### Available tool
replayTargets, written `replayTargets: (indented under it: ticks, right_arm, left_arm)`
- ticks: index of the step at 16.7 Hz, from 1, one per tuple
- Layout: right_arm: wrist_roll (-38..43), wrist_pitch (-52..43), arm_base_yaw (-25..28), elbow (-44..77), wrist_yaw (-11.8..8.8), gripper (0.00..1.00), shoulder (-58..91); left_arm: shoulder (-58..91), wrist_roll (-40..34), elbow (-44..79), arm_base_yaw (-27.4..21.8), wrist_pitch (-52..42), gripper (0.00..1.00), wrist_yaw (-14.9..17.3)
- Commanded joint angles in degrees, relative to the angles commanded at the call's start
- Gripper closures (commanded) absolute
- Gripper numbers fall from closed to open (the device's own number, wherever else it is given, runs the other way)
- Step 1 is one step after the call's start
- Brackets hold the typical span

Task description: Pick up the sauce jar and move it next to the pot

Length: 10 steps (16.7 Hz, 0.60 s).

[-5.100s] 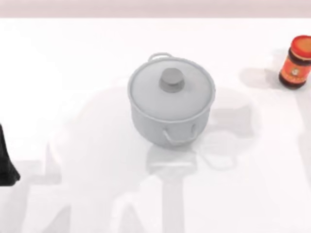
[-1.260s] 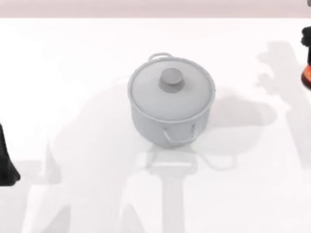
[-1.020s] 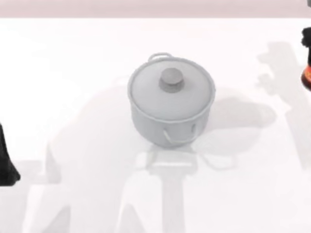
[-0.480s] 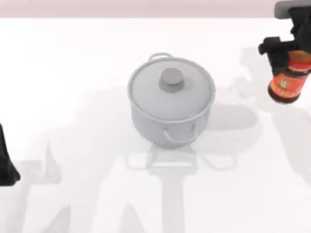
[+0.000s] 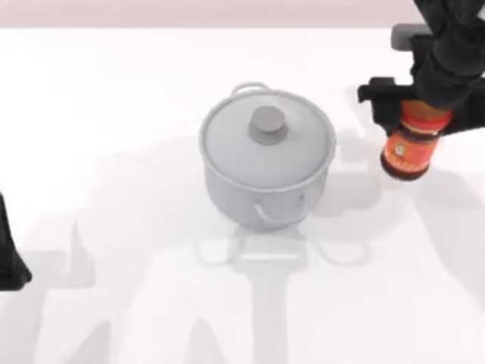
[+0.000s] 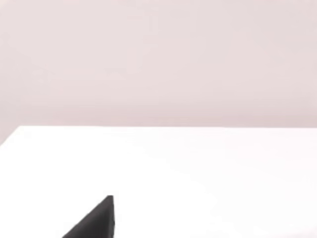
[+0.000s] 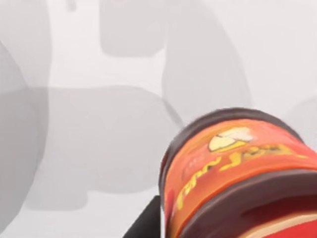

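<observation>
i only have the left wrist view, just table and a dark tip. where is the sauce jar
Observer: The sauce jar is off the table, held at its lid end by the right gripper, to the right of the pot in the top view.
Operator: touching the pot
Observer: No, there is a clear gap between them.
Operator: label readable
Observer: The right wrist view shows its orange-red label with pale marks, bottom end toward the table.
Operator: left arm
Observer: Parked at the table's left edge.
</observation>
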Motion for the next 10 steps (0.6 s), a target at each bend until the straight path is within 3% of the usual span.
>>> replayTargets:
  ticks: [4,10]
  right_arm:
    - [-0.1,0.9,-0.1,-0.6,-0.3,1.00,0.2]
    - [0.0,9.7,-0.1,-6.4,0.0,1.00,3.3]
  left_arm:
    - [0.0,0.0,0.0,0.0,0.0,0.00,0.0]
    - [0.0,0.0,0.0,0.0,0.0,0.00,0.0]
